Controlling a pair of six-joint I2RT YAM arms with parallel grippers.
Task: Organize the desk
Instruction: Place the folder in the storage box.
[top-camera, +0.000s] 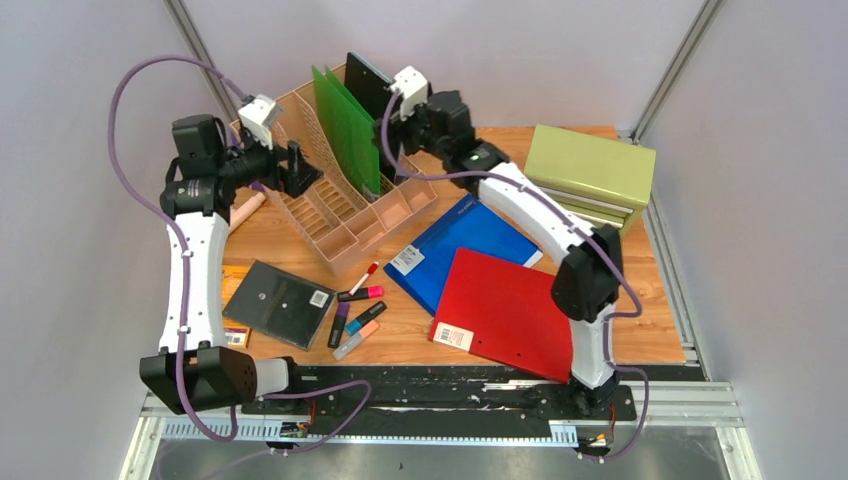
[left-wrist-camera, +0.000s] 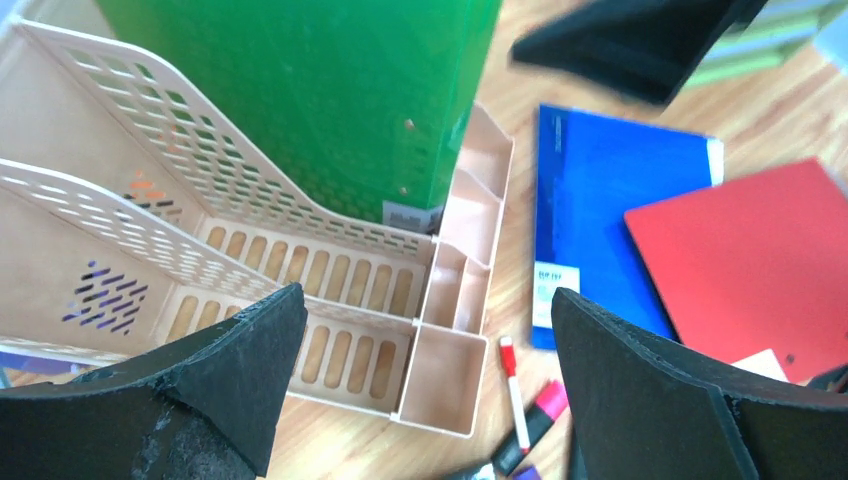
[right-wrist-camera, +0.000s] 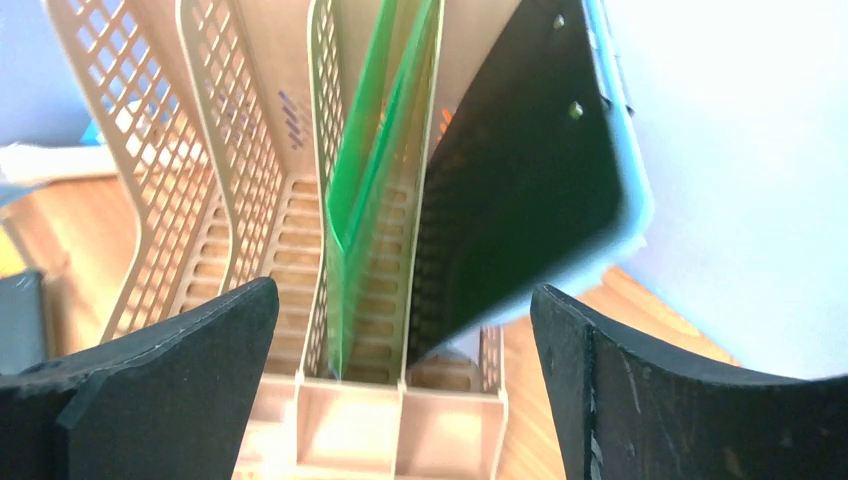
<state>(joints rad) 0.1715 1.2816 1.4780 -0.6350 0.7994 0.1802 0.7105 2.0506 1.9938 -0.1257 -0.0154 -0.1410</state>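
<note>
Broadly, the desk (top-camera: 655, 325) lay directly ahead of the two arm bases and filled the floor of the cell. Its long axis ran left to right, parallel to the black rail (top-camera: 450, 380) on its front edge, with that edge facing the arms.

The job looked partly done. At the far-left part of the desk a beige file rack (top-camera: 335, 215) held a green folder (top-camera: 345, 125) and a black folder (top-camera: 368, 85) upright in neighbouring slots, the black one leaning. Two further slots stood unfilled.

Still to be sorted, by my reading:
- a blue folder (top-camera: 460, 245) lying flat near the middle, with a red folder (top-camera: 510, 310) overlapping its front-right corner;
- several markers (top-camera: 357, 312) loose near the front edge;
- a dark flat case (top-camera: 280, 300) toward the front-left corner.

A green drawer cabinet (top-camera: 590, 170) sat at the far-right corner.

The right gripper (right-wrist-camera: 403, 290) hung above the rack with its fingers spread wide and nothing between them. The left gripper (left-wrist-camera: 425, 293) was likewise wide apart and empty, at the rack's left side, by the empty slots.
</note>
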